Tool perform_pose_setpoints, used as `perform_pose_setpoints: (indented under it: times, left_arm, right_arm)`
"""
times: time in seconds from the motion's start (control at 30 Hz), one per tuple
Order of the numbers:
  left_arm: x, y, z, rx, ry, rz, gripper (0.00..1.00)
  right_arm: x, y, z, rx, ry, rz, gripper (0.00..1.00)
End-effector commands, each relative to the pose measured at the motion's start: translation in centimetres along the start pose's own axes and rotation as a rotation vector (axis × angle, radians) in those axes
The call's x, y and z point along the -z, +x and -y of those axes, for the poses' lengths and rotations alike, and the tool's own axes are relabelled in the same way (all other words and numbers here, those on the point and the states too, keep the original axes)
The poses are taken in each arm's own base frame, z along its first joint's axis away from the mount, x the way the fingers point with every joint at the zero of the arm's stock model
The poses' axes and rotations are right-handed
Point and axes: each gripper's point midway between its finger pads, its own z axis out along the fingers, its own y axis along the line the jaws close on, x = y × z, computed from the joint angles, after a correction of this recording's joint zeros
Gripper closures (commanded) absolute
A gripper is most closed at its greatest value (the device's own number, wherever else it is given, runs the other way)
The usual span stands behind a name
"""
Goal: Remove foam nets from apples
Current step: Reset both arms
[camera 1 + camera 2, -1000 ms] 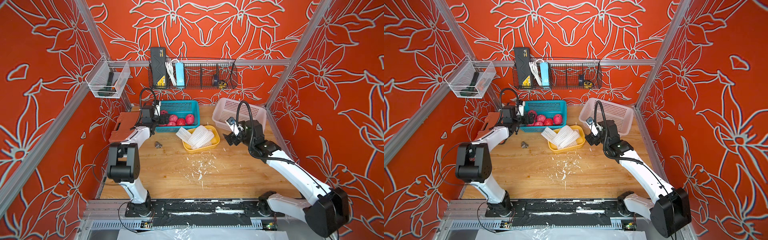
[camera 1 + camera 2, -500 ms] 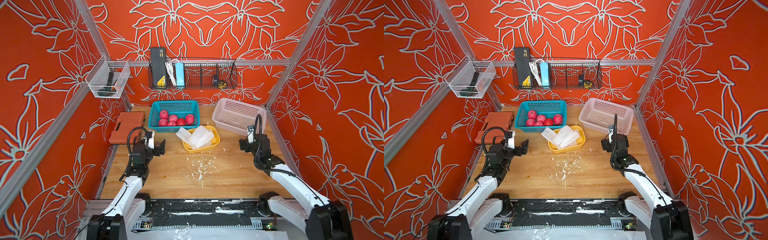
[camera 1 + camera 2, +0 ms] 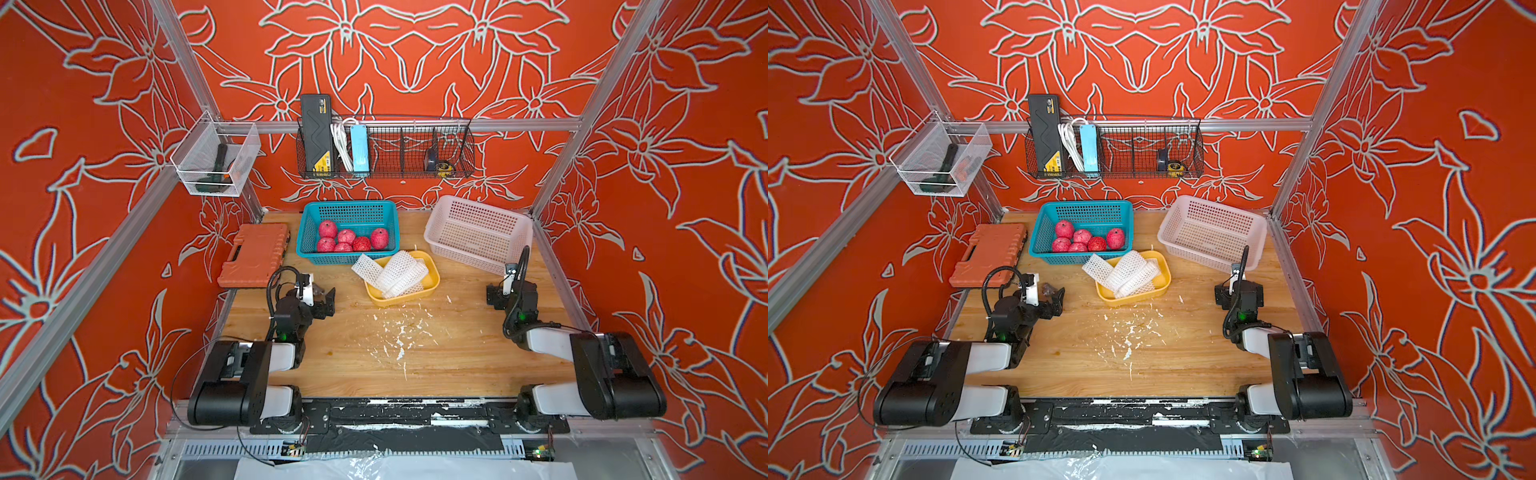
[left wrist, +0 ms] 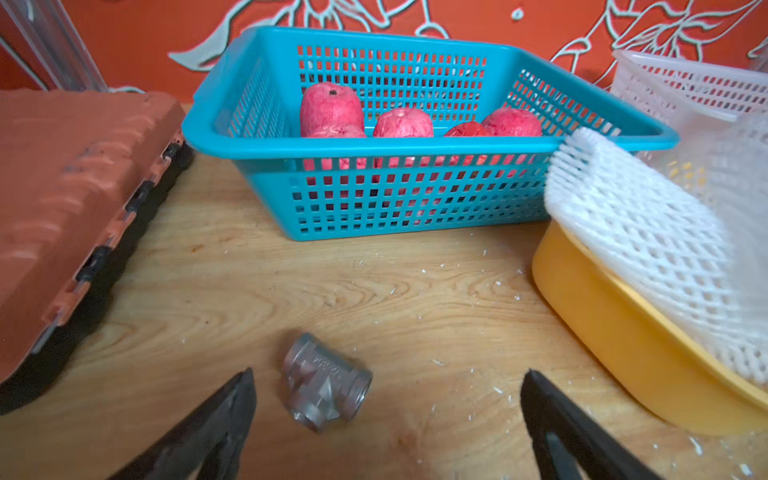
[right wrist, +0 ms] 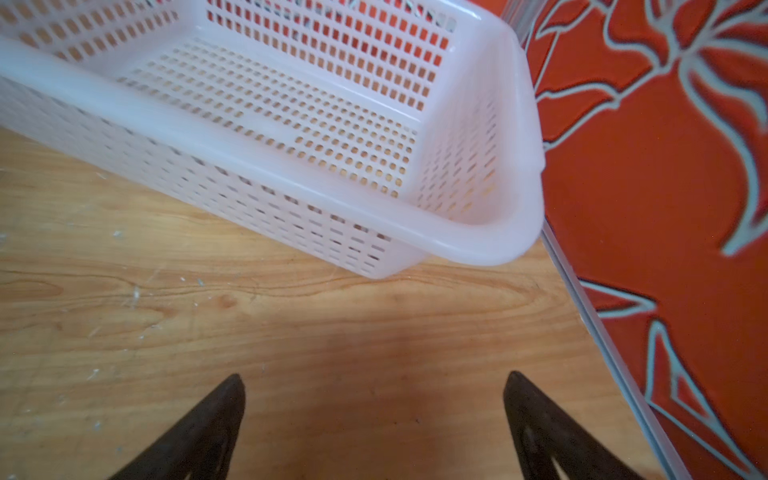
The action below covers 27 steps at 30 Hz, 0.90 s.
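- Step in hand: we judge the stripping finished. The apples [image 3: 346, 237] lie bare in the blue basket [image 3: 345, 258]. The foam nets [image 3: 399, 270] are heaped in the yellow tray [image 3: 432, 283] just beside it.
- The left claw [image 4: 388, 371] has its jaws spread wide and grips nothing. A metal pipe fitting [image 4: 326, 382] lies untouched on the table [image 4: 374, 291] near its tips.
- The right claw [image 5: 375, 375] is equally wide and empty, near a corner of the white basket [image 5: 478, 245], which holds nothing.
- Next move: in our judgement none is called for, save checking the one redder apple for leftover mesh.
- Writing: the raised characters on the fitting, and the yellow label on the black case [image 3: 316, 133] in the wire rack [image 3: 415, 145], are too small for us to read.
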Motion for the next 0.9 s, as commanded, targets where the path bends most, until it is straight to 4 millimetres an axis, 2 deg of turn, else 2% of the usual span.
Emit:
perform_pose_setpoints:
  times: [0.0, 0.03, 0.1, 0.87]
  left_arm:
    - [0.7, -2.6, 1.1, -0.046, 0.034, 0.151, 0.01]
    - [0.6, -2.5, 1.0, -0.043, 0.023, 0.141, 0.01]
    - [0.1, -2.5, -0.8, -0.015, -0.107, 0.123, 0.01]
    - [0.1, -2.5, -0.8, -0.018, -0.123, 0.119, 0.01]
  right_arm:
    - [0.1, -2.1, -1.2, -0.003, -0.075, 0.097, 0.03]
    - [0.0, -2.1, -1.0, -0.013, -0.086, 0.096, 0.03]
    - [-0.2, -2.1, -1.0, -0.023, -0.097, 0.099, 0.03]
    - [-0.1, -2.1, -1.0, -0.021, -0.098, 0.091, 0.03]
